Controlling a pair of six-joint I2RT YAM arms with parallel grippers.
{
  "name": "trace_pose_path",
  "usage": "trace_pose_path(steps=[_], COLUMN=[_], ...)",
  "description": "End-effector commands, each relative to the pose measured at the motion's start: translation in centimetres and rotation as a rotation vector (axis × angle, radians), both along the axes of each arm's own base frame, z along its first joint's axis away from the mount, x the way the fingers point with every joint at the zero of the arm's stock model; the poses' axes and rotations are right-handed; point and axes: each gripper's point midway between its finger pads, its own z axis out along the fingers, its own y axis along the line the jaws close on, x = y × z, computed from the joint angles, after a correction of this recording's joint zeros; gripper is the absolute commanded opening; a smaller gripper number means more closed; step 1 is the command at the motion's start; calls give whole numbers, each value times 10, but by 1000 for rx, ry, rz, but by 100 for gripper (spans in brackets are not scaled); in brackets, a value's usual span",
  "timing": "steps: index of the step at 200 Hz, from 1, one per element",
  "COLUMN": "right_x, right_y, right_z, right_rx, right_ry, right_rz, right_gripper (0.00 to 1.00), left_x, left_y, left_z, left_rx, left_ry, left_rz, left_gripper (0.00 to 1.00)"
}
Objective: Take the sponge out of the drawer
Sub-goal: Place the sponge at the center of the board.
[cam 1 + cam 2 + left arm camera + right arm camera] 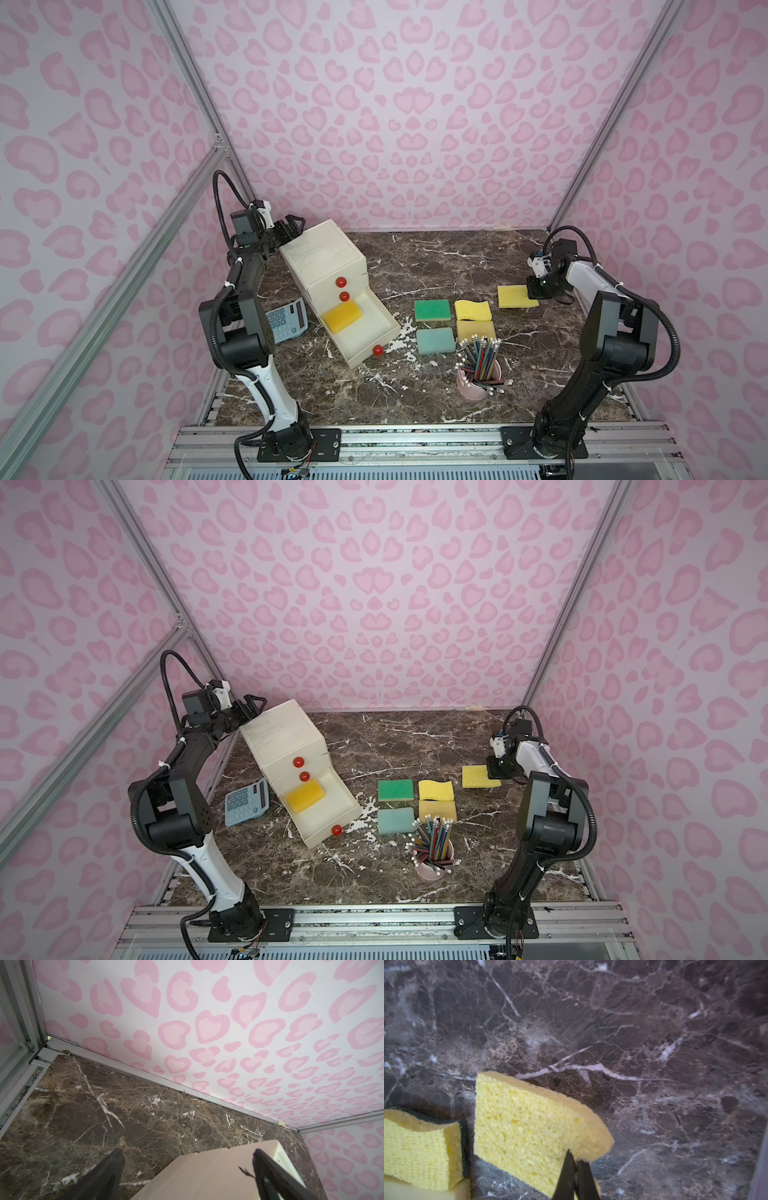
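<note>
The white drawer cabinet (324, 253) (286, 733) stands at the back left with its bottom drawer (388, 332) pulled out. An orange-yellow sponge (342, 316) (306, 796) lies inside that drawer. My left gripper (291, 226) (251, 702) (188, 1153) is open at the cabinet's top back edge, one finger on each side of the corner. At the right of the table, my right gripper (534, 291) (494, 771) (574, 1157) is shut on the corner of a pale yellow sponge (515, 296) (478, 776) (529, 1126), low over the marble.
Between drawer and right gripper lie a green sponge (432, 310), a wavy yellow sponge (473, 310) (419, 1147), a teal sponge (435, 340) and a tan sponge (476, 330). A pink cup of pencils (478, 374) stands in front. A calculator (286, 320) lies left of the cabinet.
</note>
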Motion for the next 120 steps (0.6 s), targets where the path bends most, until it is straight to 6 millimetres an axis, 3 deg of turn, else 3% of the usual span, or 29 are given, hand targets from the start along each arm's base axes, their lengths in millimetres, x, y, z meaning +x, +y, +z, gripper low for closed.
trace_pose_path(steps=[1,120], right_x=[-15,-15], right_y=[2,-3], right_z=[-16,-31], right_rx=[-30,-99], right_ry=[75,131], right_rz=[38,56], right_gripper=[0,7], left_x=[0,-1], left_y=[0,3], left_z=[-8,-10], left_rx=[-1,12], left_ry=[26,34], left_rz=[-1,15], left_gripper=[98,98])
